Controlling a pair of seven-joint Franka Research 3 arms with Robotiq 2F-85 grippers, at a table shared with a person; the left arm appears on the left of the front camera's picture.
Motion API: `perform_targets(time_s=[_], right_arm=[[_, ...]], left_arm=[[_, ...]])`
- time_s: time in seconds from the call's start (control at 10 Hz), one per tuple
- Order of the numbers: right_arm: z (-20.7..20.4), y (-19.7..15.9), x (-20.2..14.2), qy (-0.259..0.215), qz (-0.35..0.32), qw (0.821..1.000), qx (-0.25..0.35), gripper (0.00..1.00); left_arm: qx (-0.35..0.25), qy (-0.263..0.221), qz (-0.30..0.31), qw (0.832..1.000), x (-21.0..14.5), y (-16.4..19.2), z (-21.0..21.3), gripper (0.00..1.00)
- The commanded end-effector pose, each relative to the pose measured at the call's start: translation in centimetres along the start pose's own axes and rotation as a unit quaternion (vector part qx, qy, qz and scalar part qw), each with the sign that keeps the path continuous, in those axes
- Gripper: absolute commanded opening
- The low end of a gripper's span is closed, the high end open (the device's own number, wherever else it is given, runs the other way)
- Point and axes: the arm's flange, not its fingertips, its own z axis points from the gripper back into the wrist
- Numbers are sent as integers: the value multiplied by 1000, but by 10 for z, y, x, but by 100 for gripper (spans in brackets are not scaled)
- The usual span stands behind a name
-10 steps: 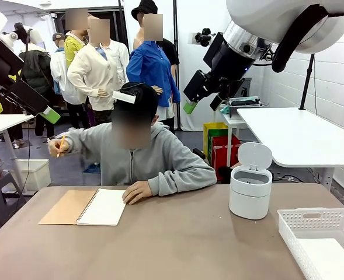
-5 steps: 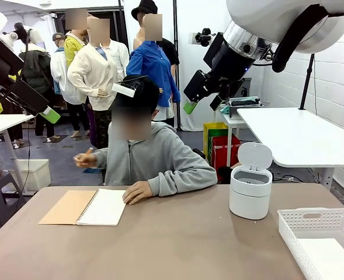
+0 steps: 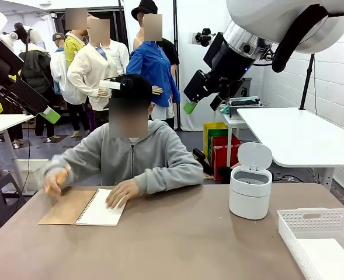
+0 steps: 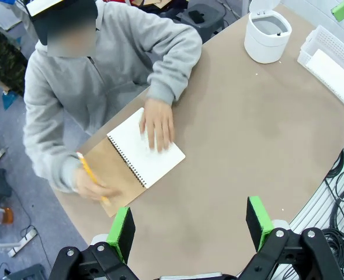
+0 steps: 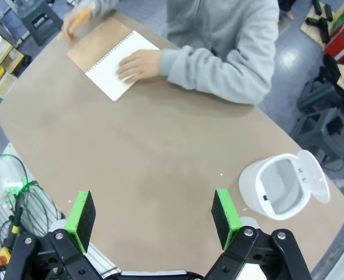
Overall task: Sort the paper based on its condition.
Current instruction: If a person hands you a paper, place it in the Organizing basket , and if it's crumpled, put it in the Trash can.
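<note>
A spiral notebook lies open at the table's far left, its brown cover folded out beside a blank white page. The person presses one hand flat on that page and holds an orange pencil over the brown cover. A flat white sheet of paper lies inside the white basket at the right. My left gripper hangs open high above the table's near edge, holding nothing. My right gripper is open too, high over the bare middle of the table. Both also appear raised in the front view, left gripper and right gripper.
A small white bin with its lid flipped up stands at the far right of the brown table. The person sits at the far edge. White tables stand beyond on both sides, and cables hang off the near edge in the wrist views.
The person brought the pencil hand down from shoulder height to the notebook's cover and leaned forward; the other hand slid left on the page. Neither arm moved.
</note>
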Motion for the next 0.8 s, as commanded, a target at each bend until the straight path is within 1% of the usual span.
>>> perform_targets(time_s=[0.0, 0.7], right_arm=[[0, -2, -1, 0, -2, 1000, 0, 100], [0, -2, -1, 0, -2, 1000, 0, 100]], left_arm=[[0, 0, 0, 1000, 0, 0, 0, 100], [0, 0, 0, 1000, 0, 0, 0, 100]])
